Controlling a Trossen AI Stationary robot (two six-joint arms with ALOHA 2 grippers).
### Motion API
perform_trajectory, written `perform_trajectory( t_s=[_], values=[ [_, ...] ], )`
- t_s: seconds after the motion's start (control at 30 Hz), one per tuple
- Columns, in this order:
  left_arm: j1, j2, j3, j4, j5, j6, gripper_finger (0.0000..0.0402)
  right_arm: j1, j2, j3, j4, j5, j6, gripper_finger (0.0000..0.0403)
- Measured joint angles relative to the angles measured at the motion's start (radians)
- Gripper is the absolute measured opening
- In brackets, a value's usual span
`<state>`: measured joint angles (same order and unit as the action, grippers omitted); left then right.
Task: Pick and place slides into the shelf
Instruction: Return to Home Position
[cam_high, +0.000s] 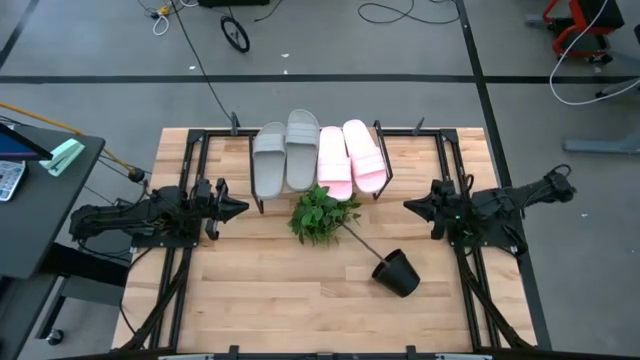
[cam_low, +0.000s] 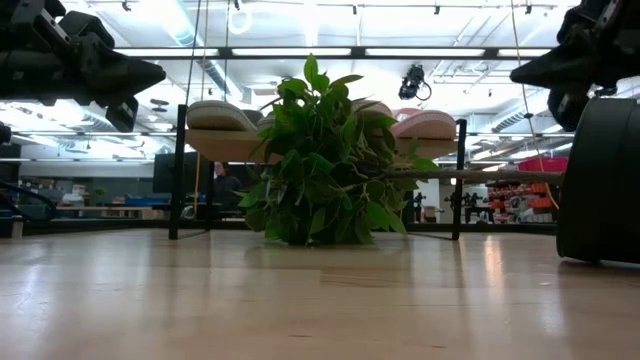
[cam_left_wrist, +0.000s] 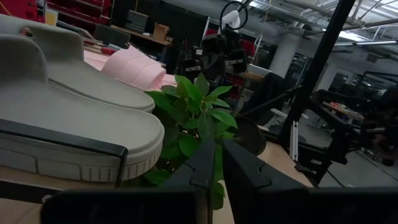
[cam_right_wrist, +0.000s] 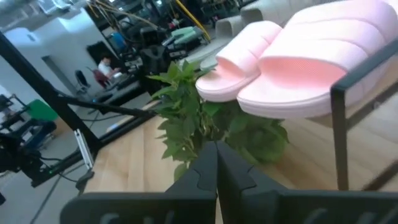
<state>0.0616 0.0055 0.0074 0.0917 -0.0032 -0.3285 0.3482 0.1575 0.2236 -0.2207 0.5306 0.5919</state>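
Nearest, black pot (cam_high: 397, 272) tipped on its side; beyond, green plant (cam_high: 322, 212); flanking, left gripper (cam_high: 238, 209) and right gripper (cam_high: 410, 206), fingers pressed together, empty; farthest, grey slides (cam_high: 285, 155) and pink slides (cam_high: 351, 157) side by side atop shelf (cam_low: 460, 180).

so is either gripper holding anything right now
Nothing is held. The left gripper and the right gripper are both shut and empty, well apart from the slides.

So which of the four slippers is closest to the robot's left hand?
The light grey slide at the end of the row nearest the left gripper. The other grey slide is next along, and the two pink slides lie beyond.
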Motion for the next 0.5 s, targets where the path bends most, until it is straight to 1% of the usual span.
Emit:
perform_trajectory(
  t_s=[0.1, 0.2, 0.27, 0.4, 0.5],
  values=[
    [0.000, 0.000, 0.000, 0.000, 0.000, 0.000, 0.0035, -0.079, 0.000, -0.027, 0.058, -0.094, -0.032, 0.0000],
    [0.000, 0.000, 0.000, 0.000, 0.000, 0.000, 0.0029, -0.153, 0.000, -0.033, 0.053, -0.178, -0.048, 0.0000],
    [0.000, 0.000, 0.000, 0.000, 0.000, 0.000, 0.0025, -0.191, -0.004, -0.033, 0.049, -0.207, -0.068, 0.0000],
    [0.000, 0.000, 0.000, 0.000, 0.000, 0.000, 0.0019, -0.274, -0.032, -0.033, 0.046, -0.221, -0.130, 0.0000],
    [0.000, 0.000, 0.000, 0.000, 0.000, 0.000, 0.0016, -0.349, -0.060, -0.033, 0.043, -0.298, -0.139, 0.0000]
  ],
)
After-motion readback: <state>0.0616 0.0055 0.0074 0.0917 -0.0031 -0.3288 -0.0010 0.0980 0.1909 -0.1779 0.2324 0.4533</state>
